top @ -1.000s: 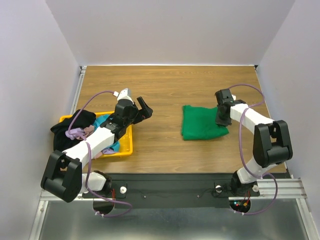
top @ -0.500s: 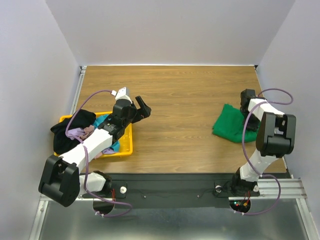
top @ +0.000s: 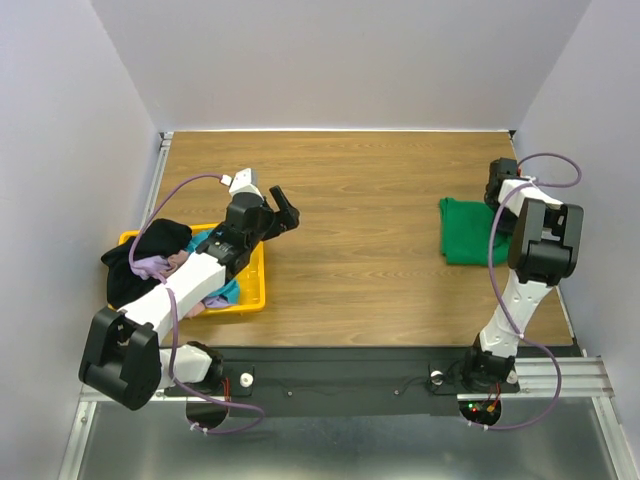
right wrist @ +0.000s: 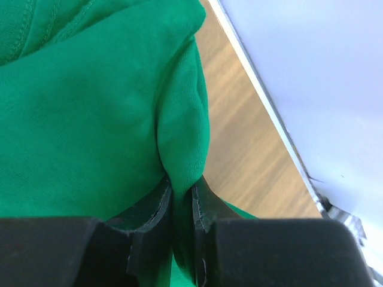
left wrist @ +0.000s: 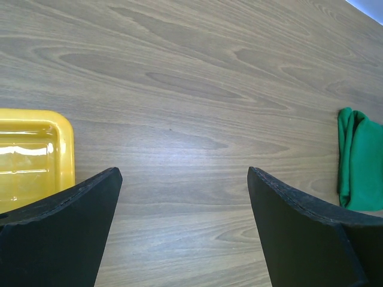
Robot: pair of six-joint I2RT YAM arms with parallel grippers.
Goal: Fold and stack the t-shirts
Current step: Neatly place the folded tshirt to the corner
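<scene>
Near left: yellow bin (top: 262, 290) holds a heap of unfolded cloth, with the black t-shirt (top: 150, 250) draped over its left rim and the lavender-pink t-shirt (top: 155, 266) and teal t-shirt (top: 228, 293) inside. None in the bin folded, so most of the task is left. Left gripper (top: 287, 208) hangs over the bin's far right corner, jaws wide apart, holding nothing. Mid table (top: 370, 180): bare wood, ample room to spread cloth. Far right: green t-shirt (top: 465, 232) looks folded into a compact block. Right gripper (right wrist: 179, 191) pinched tight on its edge fold, close beside the side wall (top: 590, 150), so little clearance there
</scene>
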